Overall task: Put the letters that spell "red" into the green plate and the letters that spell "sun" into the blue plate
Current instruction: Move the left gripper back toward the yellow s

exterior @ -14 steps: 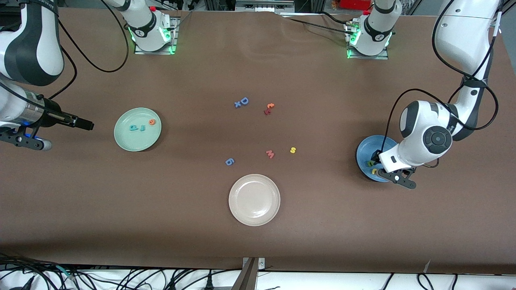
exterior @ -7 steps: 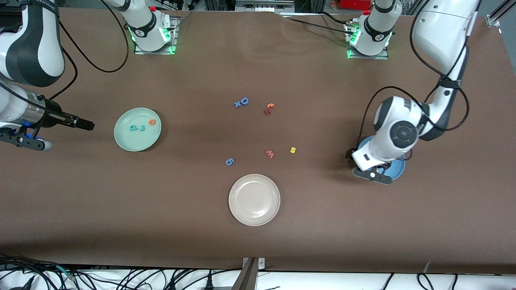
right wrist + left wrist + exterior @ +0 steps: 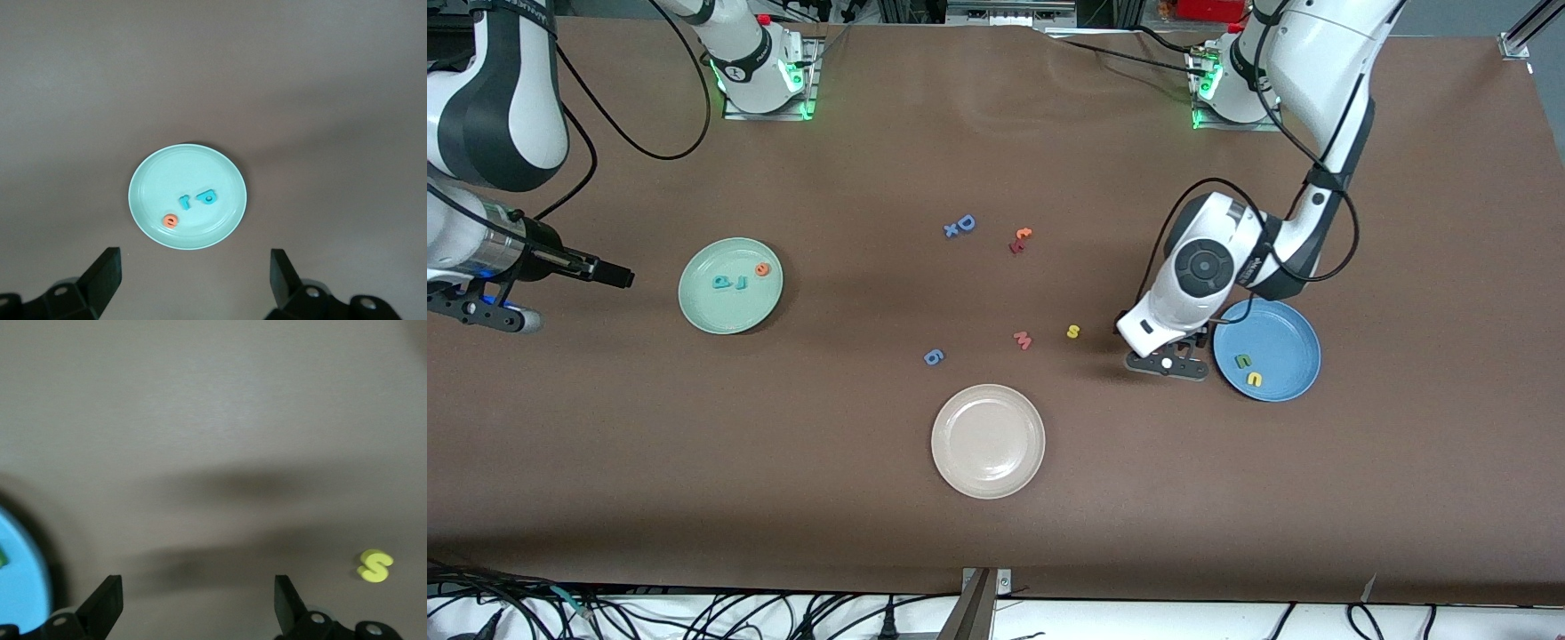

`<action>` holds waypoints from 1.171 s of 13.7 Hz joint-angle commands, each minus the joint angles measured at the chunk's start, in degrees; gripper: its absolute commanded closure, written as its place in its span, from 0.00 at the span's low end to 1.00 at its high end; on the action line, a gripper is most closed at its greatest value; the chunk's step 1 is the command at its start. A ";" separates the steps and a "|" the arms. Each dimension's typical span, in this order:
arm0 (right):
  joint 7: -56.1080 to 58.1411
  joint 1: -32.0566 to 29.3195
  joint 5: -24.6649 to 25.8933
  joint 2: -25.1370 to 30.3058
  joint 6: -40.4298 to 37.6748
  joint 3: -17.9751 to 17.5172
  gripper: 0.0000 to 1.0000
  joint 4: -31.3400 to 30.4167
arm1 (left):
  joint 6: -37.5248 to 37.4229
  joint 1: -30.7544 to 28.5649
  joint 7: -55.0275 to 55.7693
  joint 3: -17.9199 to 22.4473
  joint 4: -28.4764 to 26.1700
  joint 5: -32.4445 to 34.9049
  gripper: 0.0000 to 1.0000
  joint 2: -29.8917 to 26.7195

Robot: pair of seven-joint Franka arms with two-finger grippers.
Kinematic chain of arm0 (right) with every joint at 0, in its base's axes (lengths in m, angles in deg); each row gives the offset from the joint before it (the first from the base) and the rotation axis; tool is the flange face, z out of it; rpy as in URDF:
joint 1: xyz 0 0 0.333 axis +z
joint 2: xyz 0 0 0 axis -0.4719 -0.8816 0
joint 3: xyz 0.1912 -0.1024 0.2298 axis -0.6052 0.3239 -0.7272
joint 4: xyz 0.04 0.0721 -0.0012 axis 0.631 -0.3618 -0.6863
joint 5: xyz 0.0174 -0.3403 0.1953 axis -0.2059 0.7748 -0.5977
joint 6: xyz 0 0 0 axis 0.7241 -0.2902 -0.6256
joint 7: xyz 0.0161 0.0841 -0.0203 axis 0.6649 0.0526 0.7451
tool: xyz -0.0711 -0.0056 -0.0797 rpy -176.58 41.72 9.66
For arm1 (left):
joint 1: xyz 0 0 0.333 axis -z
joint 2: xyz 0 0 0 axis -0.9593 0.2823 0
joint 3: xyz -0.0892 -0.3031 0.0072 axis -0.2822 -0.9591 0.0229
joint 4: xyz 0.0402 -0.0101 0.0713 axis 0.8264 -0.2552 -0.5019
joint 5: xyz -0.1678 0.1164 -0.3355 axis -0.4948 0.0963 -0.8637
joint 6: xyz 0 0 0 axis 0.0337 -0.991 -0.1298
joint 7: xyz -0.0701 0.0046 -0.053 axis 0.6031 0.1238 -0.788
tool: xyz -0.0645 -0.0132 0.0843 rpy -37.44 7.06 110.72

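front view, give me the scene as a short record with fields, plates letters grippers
green plate: holds orange e, teal r, teal d
blue plate: holds green n, yellow u
yellow s: on the table, beside the pink w
beige plate: no letters
left gripper: open, over the table between s and blue plate
right gripper: open, waiting off the green plate
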 commanded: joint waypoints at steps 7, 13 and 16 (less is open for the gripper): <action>0.57 0.08 0.54 0.52 -0.12 0.48 0.02 0.62 | 7.12 4.93 3.68 0.30 3.12 -3.65 0.00 5.03; 0.66 -2.10 0.53 0.35 0.50 -0.48 0.02 0.62 | 10.37 9.24 10.17 0.30 3.03 -3.39 0.00 6.70; 0.14 -18.32 0.88 1.22 0.59 -17.56 0.02 0.62 | 10.64 9.60 10.71 0.30 3.03 -2.86 0.00 6.88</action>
